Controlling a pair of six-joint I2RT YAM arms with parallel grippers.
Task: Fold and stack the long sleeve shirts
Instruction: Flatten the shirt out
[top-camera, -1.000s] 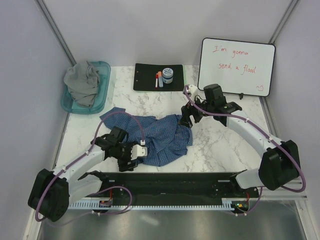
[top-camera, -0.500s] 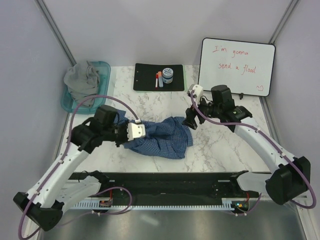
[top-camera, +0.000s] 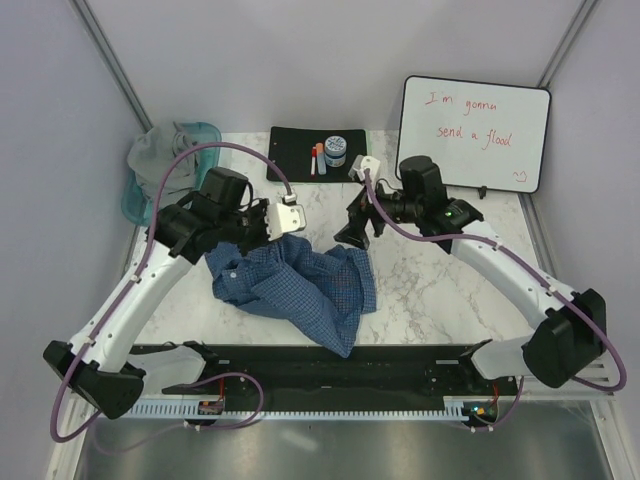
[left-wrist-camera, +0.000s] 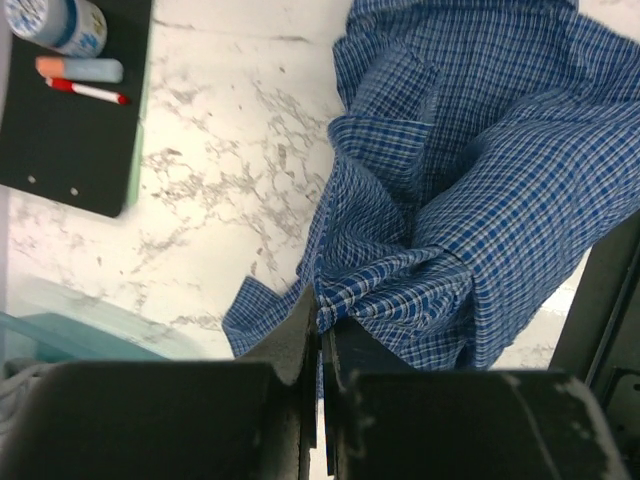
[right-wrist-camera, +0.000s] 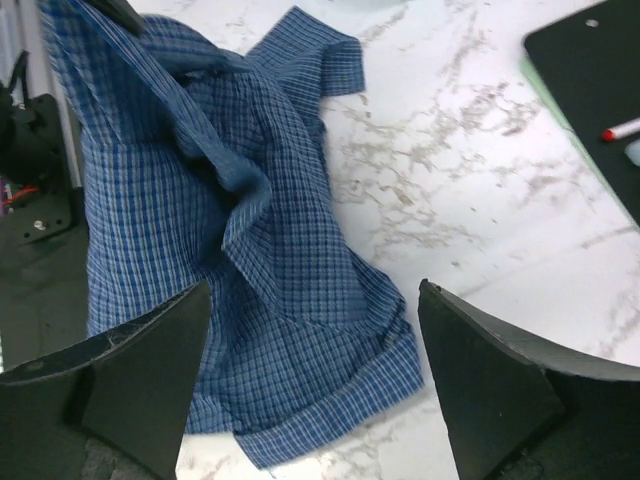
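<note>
One shirt (top-camera: 300, 285) edge, just clamped by the left gripper (left-wrist-camera: 318, 310), has risen toward twelve o'clock; the right gripper (top-camera: 352, 233) gapes; folding likely not yet started.

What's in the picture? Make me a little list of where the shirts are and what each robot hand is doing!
blue checked shirt: crumpled on the table, one edge lifted
grey shirt: bunched in the teal tub, far left
left gripper: jaws shut on the blue checked shirt's edge
right gripper: jaws open over that shirt, holding nothing
folded: neither shirt yet
</note>
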